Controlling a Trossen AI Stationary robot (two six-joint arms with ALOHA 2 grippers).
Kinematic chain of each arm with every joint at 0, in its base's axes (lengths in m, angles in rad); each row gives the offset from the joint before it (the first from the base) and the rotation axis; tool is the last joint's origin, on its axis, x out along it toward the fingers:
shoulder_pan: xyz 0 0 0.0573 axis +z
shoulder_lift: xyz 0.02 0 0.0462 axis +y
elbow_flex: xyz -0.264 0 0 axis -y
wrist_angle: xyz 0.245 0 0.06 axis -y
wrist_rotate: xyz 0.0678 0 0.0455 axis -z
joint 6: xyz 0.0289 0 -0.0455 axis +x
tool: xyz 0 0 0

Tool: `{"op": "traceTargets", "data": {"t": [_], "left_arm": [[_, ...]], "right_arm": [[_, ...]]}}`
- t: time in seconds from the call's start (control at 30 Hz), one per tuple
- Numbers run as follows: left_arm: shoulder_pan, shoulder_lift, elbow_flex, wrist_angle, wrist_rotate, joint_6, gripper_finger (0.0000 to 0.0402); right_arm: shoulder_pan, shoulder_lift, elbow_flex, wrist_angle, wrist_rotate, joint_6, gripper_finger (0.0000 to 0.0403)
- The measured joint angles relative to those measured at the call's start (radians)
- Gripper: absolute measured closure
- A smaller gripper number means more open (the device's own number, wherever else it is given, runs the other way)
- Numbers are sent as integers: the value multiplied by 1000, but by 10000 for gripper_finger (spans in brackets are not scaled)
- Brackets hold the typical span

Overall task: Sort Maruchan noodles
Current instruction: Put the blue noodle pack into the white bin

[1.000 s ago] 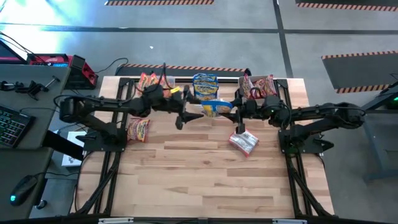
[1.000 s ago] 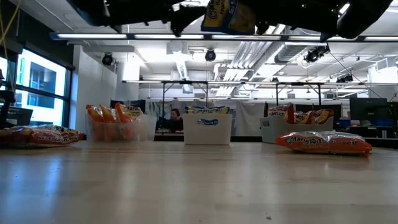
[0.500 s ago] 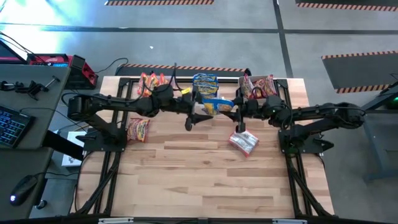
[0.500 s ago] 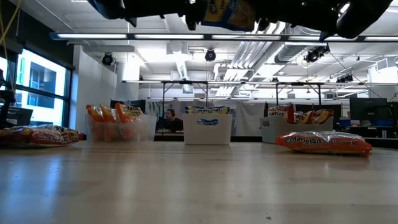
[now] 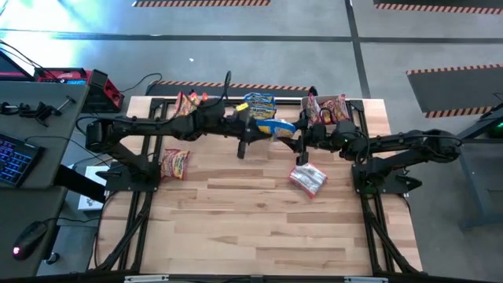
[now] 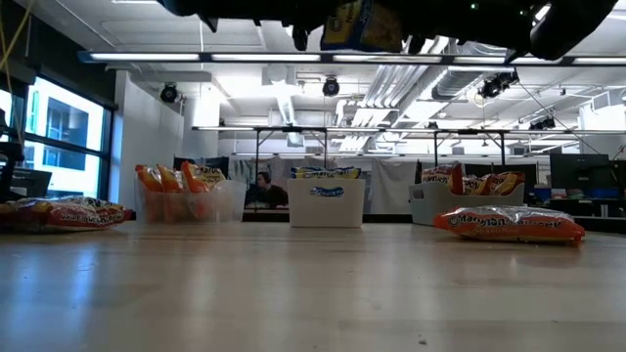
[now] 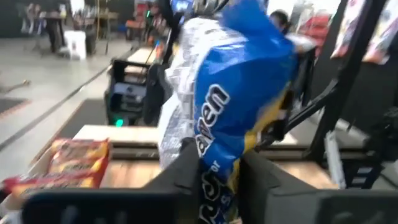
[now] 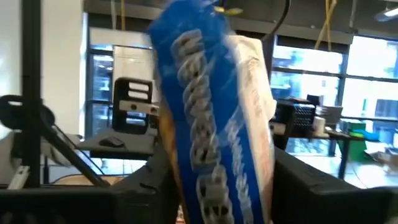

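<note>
A blue-and-white Maruchan noodle packet (image 5: pixel 275 127) hangs in the air in front of the middle bin (image 5: pixel 259 102), high above the table in the low view (image 6: pixel 360 24). My left gripper (image 5: pixel 253 135) reaches in from the table's left and is shut on it. My right gripper (image 5: pixel 297 140) comes from the right, with the same packet between its fingers. An orange packet (image 5: pixel 174 163) lies flat at the table's left. A red-and-white packet (image 5: pixel 308 179) lies flat right of centre. My left gripper pinches the packet's left end (image 7: pixel 214 177) between its two fingers (image 7: pixel 186 168), coming level from the table's left. The packet stands on edge, lifted clear of the table. My right gripper has the packet's right end (image 8: pixel 214 186) between its two fingers (image 8: pixel 163 180), coming level from the table's right. The packet fills the gap between them and stands upright, clear of the table.
Three clear bins stand along the far edge. The left bin (image 5: pixel 189 102) holds orange packets, the middle one blue packets, the right bin (image 5: pixel 326 108) red-and-orange packets. The wooden tabletop (image 5: pixel 259 228) nearer the front is bare. A keyboard and mouse sit off the table's left.
My left gripper has moved toward the table's right and far edge, up to the blue packet, and has shut on its left end. The packet has stayed in the air in my right gripper's fingers.
</note>
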Motion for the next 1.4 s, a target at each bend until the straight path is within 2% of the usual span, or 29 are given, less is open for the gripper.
{"op": "traceTargets", "data": {"t": [0.1, 0.2, 0.33, 0.43, 0.53, 0.6, 0.93, 1.07, 1.23, 1.4], "left_arm": [[26, 0, 71, -165, 1, 42, 378], [54, 0, 165, -382, -12, 84, 384], [85, -1, 267, -660, -106, 148, 382], [114, 1, 322, -791, -166, 172, 384], [147, 36, 375, -913, -185, 173, 385], [166, 77, 407, -988, -198, 182, 385], [217, 377, 644, -1211, -252, 280, 386], [217, 490, 744, -1320, -313, 309, 386], [217, 593, 839, -1416, -346, 328, 386], [216, 645, 869, -1439, -347, 329, 385]], "right_arm": [[-1, -10, 0, -44, 13, 0, 205], [-3, -49, 2, -158, 50, -30, 184], [-2, -134, 2, -377, 219, -70, 179], [-2, -197, 2, -545, 355, -63, 186], [-2, -229, 1, -669, 443, -35, 205], [-2, -232, -6, -697, 462, -10, 222], [19, -229, -37, -718, 462, 11, 332], [22, -229, -37, -719, 461, 3, 368], [22, -229, -37, -721, 461, -8, 394], [22, -229, -37, -722, 461, -15, 398]]}}
